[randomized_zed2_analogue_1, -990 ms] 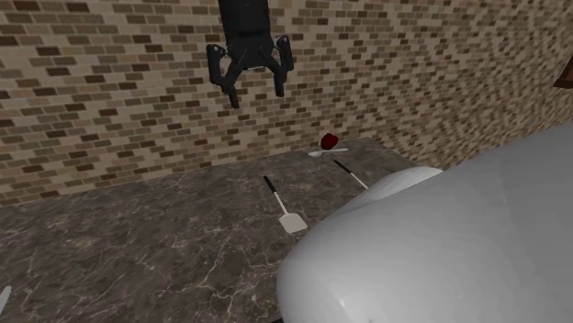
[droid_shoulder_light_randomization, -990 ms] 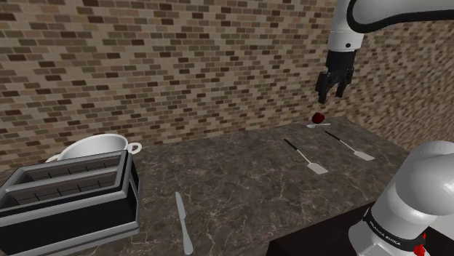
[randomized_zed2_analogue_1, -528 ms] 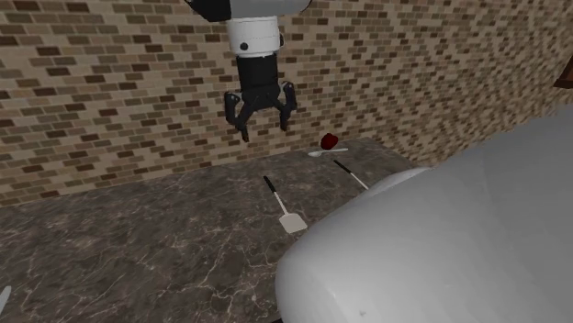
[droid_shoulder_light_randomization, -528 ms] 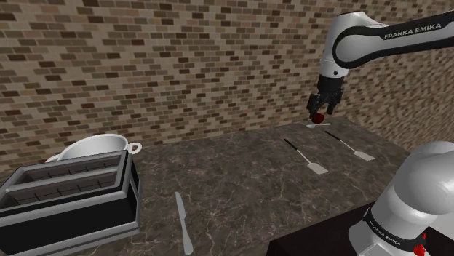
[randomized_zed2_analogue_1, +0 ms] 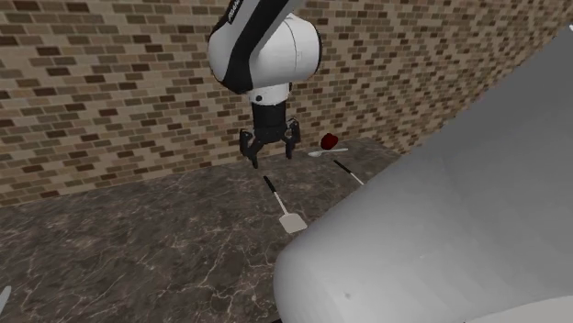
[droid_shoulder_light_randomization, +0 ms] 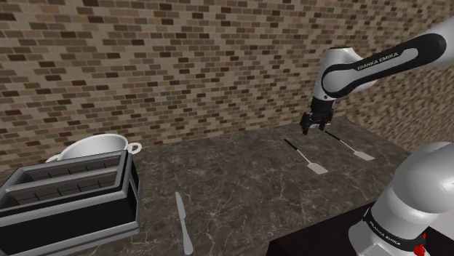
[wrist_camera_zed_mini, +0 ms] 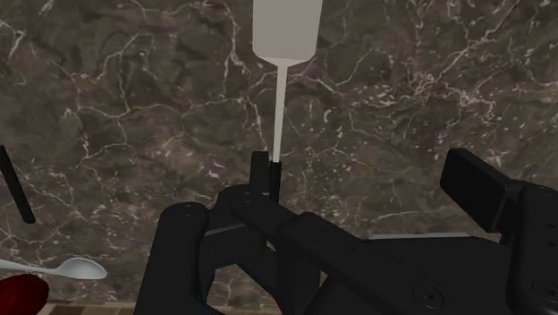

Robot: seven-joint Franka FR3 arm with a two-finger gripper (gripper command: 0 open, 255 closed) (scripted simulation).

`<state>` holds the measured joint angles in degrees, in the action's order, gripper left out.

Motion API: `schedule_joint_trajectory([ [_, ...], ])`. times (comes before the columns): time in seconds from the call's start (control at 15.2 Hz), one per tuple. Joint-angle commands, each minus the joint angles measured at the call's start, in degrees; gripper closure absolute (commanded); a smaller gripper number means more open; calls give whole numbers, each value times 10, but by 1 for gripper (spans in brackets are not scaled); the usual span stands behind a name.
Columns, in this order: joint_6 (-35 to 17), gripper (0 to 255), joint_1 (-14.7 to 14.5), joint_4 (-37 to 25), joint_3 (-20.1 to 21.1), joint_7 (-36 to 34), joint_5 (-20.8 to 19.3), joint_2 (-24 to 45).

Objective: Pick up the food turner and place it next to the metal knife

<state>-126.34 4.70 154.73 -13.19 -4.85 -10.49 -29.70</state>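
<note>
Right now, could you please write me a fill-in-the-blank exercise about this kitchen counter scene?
1. The all-black two-finger gripper hangs over the dark marbled counter with its fingers ____.
2. The white-bladed food turner under it has a ____ handle.
3. The long grey metal knife lies near the grey two-slot toaster, ____ from the gripper.
Missing words: open; black; far.

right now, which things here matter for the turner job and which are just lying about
For the job: food turner, knife, gripper, fingers apart, above the turner's handle.
Just lying about: second turner, red item, toaster, white pot.
</note>
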Motion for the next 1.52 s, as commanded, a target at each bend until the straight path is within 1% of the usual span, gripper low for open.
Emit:
schedule_joint_trajectory([
  [0.0,-57,0,4,10,-16,6,-2,39],
  [0.2,-138,0,4,15,-38,17,6,106],
  [0.33,-191,0,0,13,-53,29,20,156],
  [0.46,-243,0,-7,8,-68,49,46,209],
  [0.53,-267,0,-11,3,-74,64,64,237],
  [0.86,-313,0,-19,2,-77,91,103,286],
  [0.99,-331,0,-22,1,-75,106,123,307],
  [1.06,-346,0,-23,-1,-73,119,141,324],
  [1.45,-346,0,-22,-1,-72,119,141,324],
])
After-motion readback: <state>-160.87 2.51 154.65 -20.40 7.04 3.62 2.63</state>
